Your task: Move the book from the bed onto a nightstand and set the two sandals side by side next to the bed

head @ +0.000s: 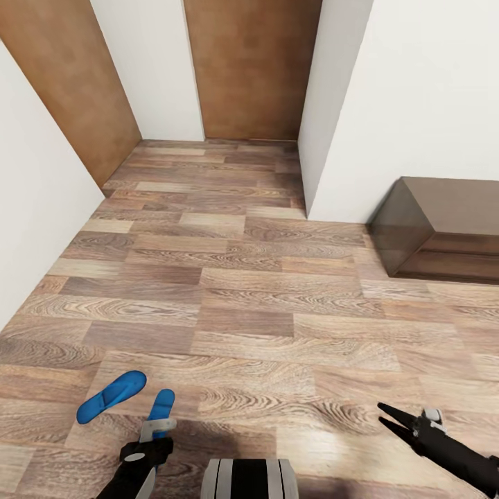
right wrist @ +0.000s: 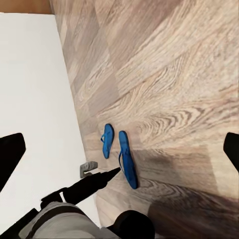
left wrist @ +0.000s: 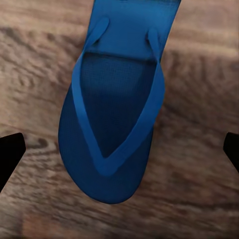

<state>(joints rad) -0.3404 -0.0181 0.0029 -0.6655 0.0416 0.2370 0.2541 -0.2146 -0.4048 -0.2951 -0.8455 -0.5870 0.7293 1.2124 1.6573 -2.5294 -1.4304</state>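
So your left gripper (head: 158, 424) hangs spread wide right over one sandal (head: 160, 409), the other sandal (head: 111, 396) just to its left on the floor (head: 263, 305); your right gripper (head: 389, 418) sits open too, well apart

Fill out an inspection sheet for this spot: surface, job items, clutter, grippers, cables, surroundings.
Surface: wood-plank floor, bare planks ahead of the robot.
Job's things: two blue sandals on the floor at the robot's left; near sandal lies strap-up under the left gripper; far sandal lies a little apart from it, angled. Book, bed and nightstand: nothing seen.
Clutter: nothing seen.
Grippers: left gripper open, above the near sandal, fingertips on either side of it in the left wrist view, not closed on it; right gripper open and empty over the floor.
Cables: nothing seen.
Surroundings: white walls, two brown wooden doors, dark brown low cabinet against the right wall.
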